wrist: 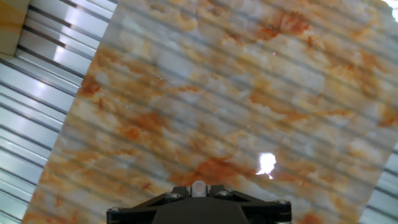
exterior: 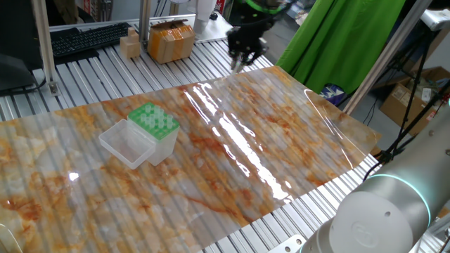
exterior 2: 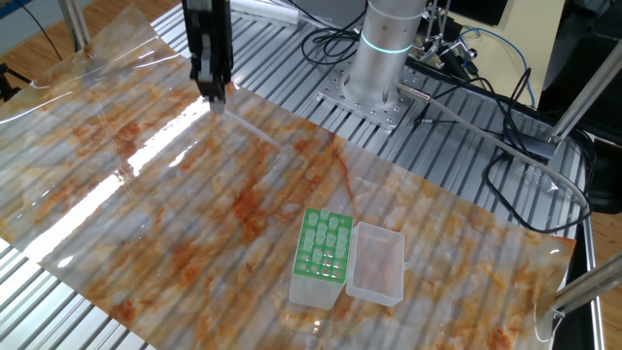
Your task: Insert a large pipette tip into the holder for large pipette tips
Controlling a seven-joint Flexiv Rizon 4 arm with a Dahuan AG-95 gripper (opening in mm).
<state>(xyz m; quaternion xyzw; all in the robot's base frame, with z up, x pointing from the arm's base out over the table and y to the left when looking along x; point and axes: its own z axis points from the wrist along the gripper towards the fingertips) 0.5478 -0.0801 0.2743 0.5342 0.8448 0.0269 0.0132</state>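
I have the gripper [exterior 2: 216, 95] hanging over the far edge of the marbled sheet [exterior 2: 194, 194], fingers pointing down and drawn close together on the tip [exterior 2: 248, 124]. In the other fixed view the tip shows as a thin whitish rod slanting out from below the fingers, above the sheet; in the hand view I only make out a small pale round end [wrist: 198, 186] seated between the fingers, so I read it as pinched there, though the blur in one fixed view hides the contact itself. So I count the pickup as done. The holder [exterior 2: 323, 255] sits well apart from the gripper, near the middle of the sheet, its green top plate facing up and its clear lid [exterior 2: 377, 262] swung open beside it. I cannot tell whether any holes are already filled. What is left, as I judge it: carry the tip across, bring it upright over a hole, lower it in and let go.
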